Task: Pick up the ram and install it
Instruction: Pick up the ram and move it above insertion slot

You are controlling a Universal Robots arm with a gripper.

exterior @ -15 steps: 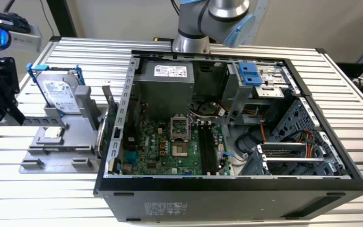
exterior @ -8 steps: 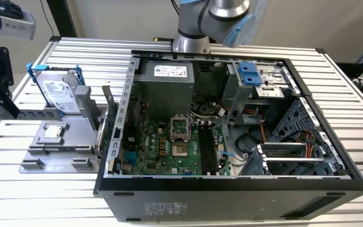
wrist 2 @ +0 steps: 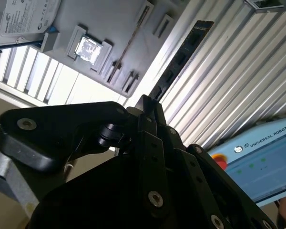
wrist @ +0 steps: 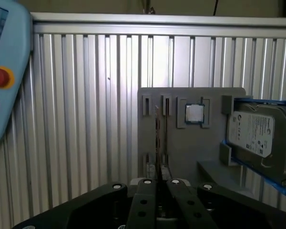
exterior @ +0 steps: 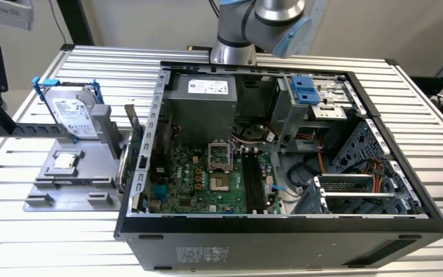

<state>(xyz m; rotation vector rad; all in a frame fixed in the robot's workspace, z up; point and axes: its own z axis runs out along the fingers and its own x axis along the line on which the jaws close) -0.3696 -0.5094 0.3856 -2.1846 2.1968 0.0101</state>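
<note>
In both wrist views my gripper [wrist 2: 146, 103] [wrist: 157, 183] is shut on the ram [wrist 2: 182, 53], a long, thin, dark stick that juts out past the black fingertips. The first wrist view shows the ram [wrist: 157, 138] edge-on as a thin line, hanging above the grey holder plate [wrist: 181, 152]. In the exterior view the open computer case [exterior: 283, 228] lies on the table. Its green motherboard [exterior: 198, 179] has long black memory slots [exterior: 254, 180] near the middle. The arm's lower joint [exterior: 241, 34] rises behind the case.
The grey holder plate [exterior: 83, 173] stands at the exterior view's left of the case and carries a silver hard drive in blue rails [exterior: 75, 115] [wrist: 257, 138], a small square chip [exterior: 65, 161] [wrist: 194, 113] and an upright card [exterior: 131, 130]. A teach pendant [wrist 2: 262, 162] [wrist: 5, 71] is held by a person at the edge of the slatted table.
</note>
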